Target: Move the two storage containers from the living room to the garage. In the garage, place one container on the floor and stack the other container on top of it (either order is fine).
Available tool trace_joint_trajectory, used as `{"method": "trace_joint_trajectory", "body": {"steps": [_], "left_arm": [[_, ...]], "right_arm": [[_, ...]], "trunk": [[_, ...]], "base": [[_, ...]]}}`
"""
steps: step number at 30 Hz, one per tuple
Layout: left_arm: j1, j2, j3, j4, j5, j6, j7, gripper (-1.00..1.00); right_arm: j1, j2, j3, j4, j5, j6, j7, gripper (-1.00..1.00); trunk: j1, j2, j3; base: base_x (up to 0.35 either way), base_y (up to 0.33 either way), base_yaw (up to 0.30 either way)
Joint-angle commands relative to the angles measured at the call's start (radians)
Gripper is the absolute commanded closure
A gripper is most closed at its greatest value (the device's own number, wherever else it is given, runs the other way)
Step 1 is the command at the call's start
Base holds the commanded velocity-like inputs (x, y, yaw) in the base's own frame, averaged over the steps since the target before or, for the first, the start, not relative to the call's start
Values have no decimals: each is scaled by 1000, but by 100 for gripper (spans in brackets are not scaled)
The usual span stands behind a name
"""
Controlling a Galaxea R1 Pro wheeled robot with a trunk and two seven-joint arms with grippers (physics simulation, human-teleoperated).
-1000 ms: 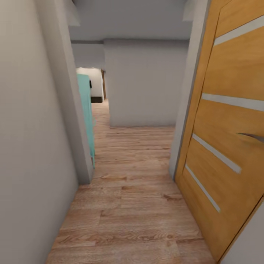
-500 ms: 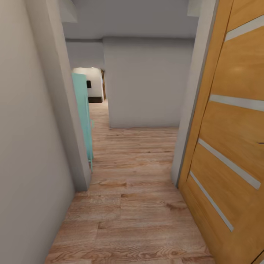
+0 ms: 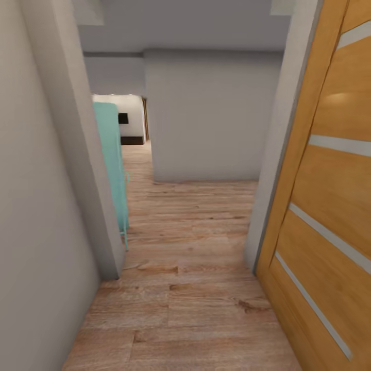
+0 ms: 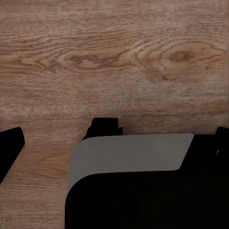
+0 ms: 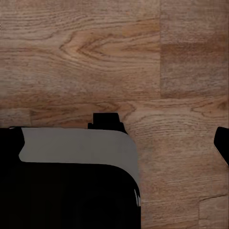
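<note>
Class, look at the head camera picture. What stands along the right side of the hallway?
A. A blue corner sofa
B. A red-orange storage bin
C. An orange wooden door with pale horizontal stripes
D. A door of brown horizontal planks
C: the orange wooden door with pale stripes runs down the right side, above the wood-plank floor, while a turquoise panel stands at the left wall's corner.
</note>
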Motion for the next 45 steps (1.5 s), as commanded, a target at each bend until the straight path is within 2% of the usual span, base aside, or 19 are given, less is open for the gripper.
{"method": "trace_joint_trajectory", "body": {"steps": [1,11,45], "left_arm": [[-1,0,-7,1,5,-4,3,-100],[-1,0,-7,1,5,-4,3,-100],[-1,-2,-7,1,5,-3,3,-100]], "right_arm": [[0,0,8,-1,-8,-2,-4,-100],[0,0,8,-1,-8,-2,-4,-100],[0,0,8,-1,-9,-3,-5,-100]], "trunk": [[0,0,-1],[0,0,-2],[0,0,-2]], "base": [[320,0,129],[320,0,175],[321,0,2]]}}
